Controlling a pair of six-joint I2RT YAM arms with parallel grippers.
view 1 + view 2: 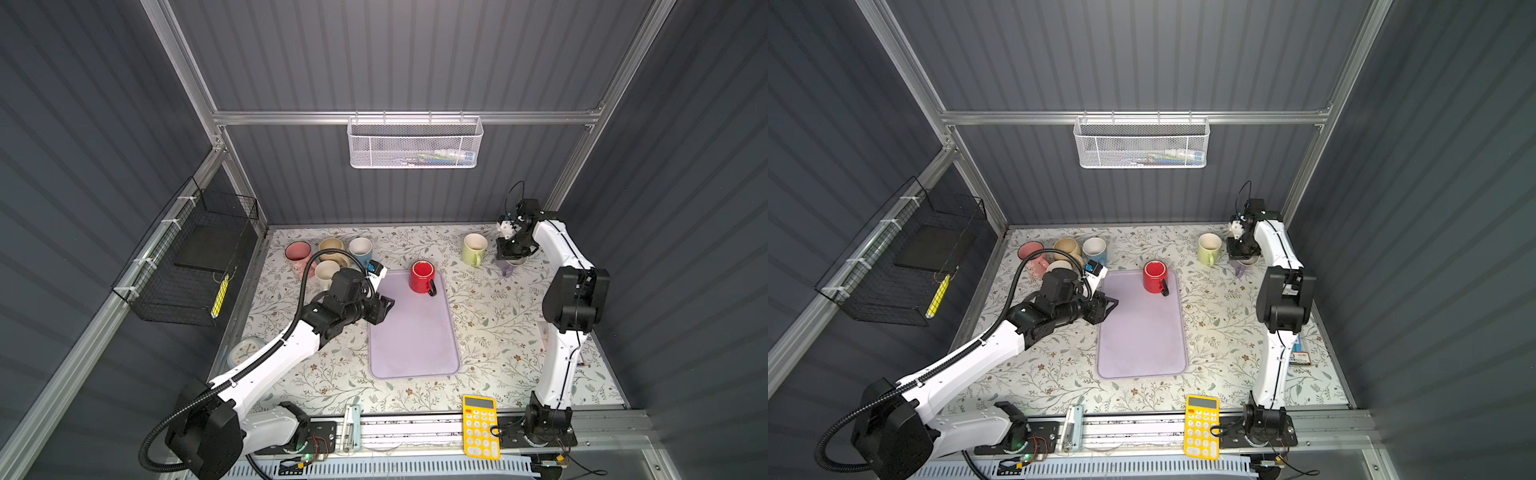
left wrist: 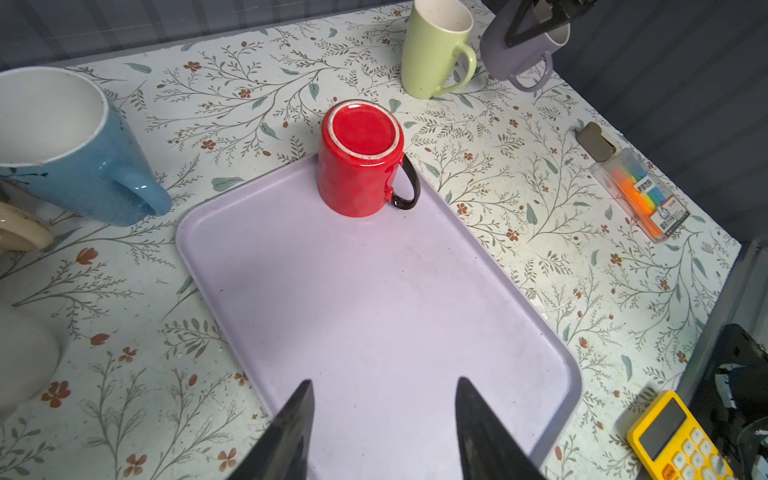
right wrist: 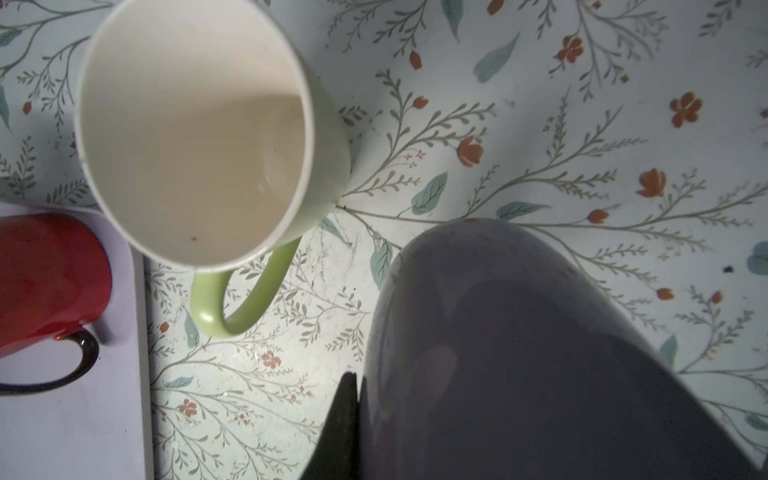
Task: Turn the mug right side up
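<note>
Partly hidden: the purple mug (image 2: 513, 56) fills the right wrist view, rim cut off, with one of the right fingers (image 3: 338, 424) outside its wall. The left wrist view shows them pinching that wall, mug tipped, mouth towards the right, near the bench's (image 1: 498, 324) far right corner, beside one green mug (image 1: 473, 248). Whether it touches the bench: cannot tell.

Left fingers (image 2: 291, 428) spread, holding nothing, over the tray's (image 1: 411, 332) left edge.

Red mug (image 1: 422, 276): one, upside down, far end of the single lavender tray.

Far left corner: mug cluster (image 1: 298, 251), at least four, arm cable across them.

One yellow calculator (image 1: 481, 426), near edge. One clock (image 1: 245, 351), half under the left arm.
</note>
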